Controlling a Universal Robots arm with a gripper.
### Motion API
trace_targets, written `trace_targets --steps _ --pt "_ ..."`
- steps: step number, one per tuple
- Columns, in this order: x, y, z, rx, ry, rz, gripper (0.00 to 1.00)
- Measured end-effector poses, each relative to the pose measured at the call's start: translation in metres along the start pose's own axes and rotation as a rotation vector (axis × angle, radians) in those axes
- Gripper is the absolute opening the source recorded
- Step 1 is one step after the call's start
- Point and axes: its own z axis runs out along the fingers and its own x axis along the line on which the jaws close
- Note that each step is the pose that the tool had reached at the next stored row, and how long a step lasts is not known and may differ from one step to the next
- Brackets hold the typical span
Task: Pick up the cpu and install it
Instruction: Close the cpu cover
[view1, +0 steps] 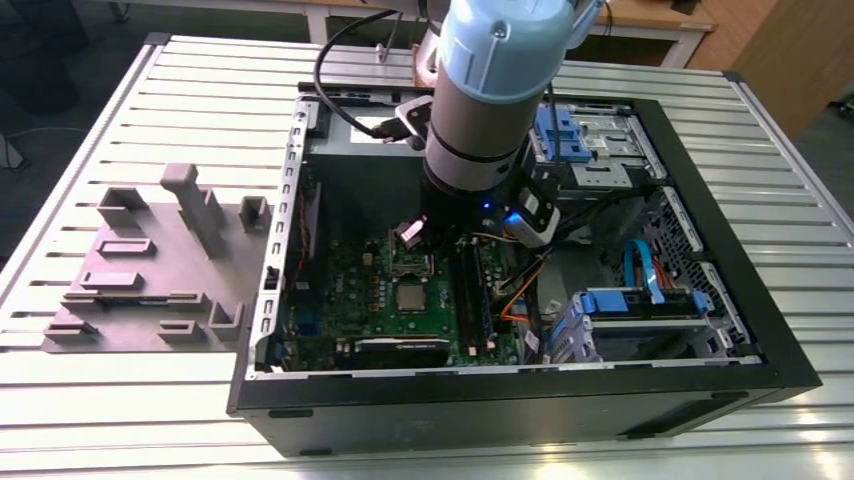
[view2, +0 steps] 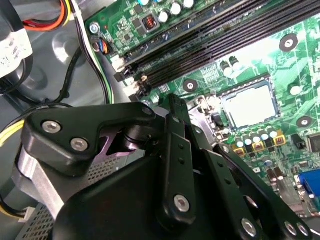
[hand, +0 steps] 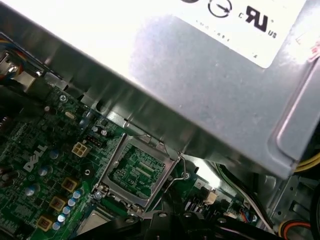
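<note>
The arm holds the gripper inside the open computer case, and it is closed. The cpu lies flat on the green motherboard just beside it, walls close around.

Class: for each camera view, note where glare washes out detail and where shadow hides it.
Second wrist view: glare bleaches the cpu top white. First wrist view: the power supply burns out to white beside its label. Exterior view: the computer case interior is dark beneath the arm; the slatted table is bright.
</note>
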Motion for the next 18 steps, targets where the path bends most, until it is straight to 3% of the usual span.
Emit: trace_targets --steps 18 --pt "-0.0008 0.0013 0.0027 0.0003 0.0002 0.000 0.10"
